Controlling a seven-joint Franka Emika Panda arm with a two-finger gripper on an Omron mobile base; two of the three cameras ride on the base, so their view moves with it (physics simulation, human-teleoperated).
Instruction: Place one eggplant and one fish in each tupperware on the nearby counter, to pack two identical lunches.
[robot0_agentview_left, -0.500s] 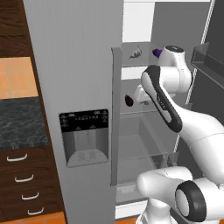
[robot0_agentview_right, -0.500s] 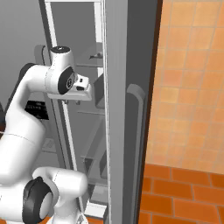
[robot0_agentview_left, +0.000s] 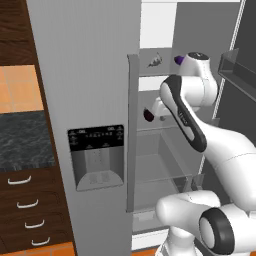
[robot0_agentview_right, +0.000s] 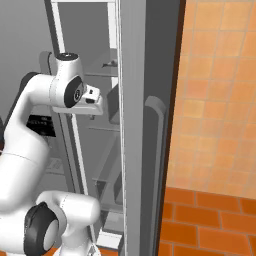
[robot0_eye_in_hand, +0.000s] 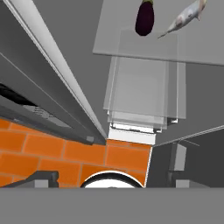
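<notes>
I face a tall grey fridge (robot0_agentview_left: 85, 75) with its door open onto glass shelves (robot0_eye_in_hand: 144, 41), a black-panelled dispenser (robot0_agentview_left: 97, 157) on its front, dark wooden drawers (robot0_agentview_left: 25, 215) to my left, an orange tiled wall (robot0_agentview_right: 220, 100) on the right.

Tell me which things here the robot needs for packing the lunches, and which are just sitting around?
For the job:
fish
violet eggplant
dark eggplant
counter

Just there:
fridge
water dispenser
drawers
orange tiles
</notes>
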